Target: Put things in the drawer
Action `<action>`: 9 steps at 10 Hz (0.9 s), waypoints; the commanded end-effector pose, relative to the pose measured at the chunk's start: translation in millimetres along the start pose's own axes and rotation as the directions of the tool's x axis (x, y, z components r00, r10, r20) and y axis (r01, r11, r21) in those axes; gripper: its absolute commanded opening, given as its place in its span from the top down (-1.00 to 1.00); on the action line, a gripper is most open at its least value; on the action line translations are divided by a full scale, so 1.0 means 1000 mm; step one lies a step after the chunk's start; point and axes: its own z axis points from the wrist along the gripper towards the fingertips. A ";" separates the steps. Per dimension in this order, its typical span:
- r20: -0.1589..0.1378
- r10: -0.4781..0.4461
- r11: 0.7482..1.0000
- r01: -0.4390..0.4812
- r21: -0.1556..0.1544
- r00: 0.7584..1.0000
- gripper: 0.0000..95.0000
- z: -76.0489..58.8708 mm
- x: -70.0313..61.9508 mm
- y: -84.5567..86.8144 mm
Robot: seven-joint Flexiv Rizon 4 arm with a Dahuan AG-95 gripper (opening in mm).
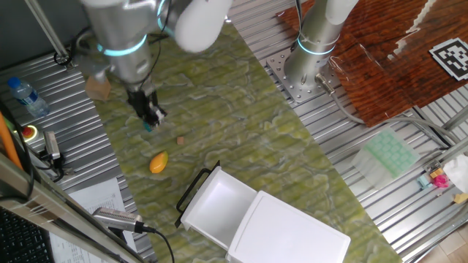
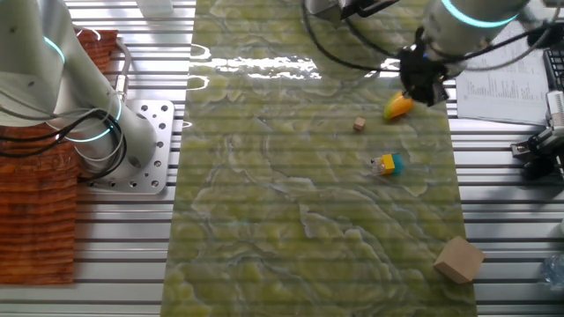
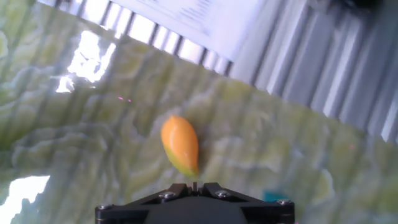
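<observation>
Yellow-blue toy, block point(image 2: 458, 259) and cube point(image 2: 359, 125) dot the mat around the fruit point(image 1: 159, 162).

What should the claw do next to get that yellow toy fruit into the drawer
Probably move the claw over the yellow toy fruit and lower onto it. The fruit lies loose on the green mat, apart from the claw, which hangs above the mat and holds nothing visible. The white drawer is pulled out and looks ready to receive it.
</observation>
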 end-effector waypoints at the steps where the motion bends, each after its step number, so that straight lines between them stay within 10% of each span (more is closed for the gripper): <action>1: -0.037 0.013 0.996 -0.009 0.088 0.999 1.00 0.013 -0.008 0.011; 5: -0.058 -0.024 0.995 0.030 0.100 0.998 1.00 0.022 -0.029 0.018; 9: -0.017 -0.051 0.993 0.053 0.106 0.999 1.00 0.034 -0.031 0.014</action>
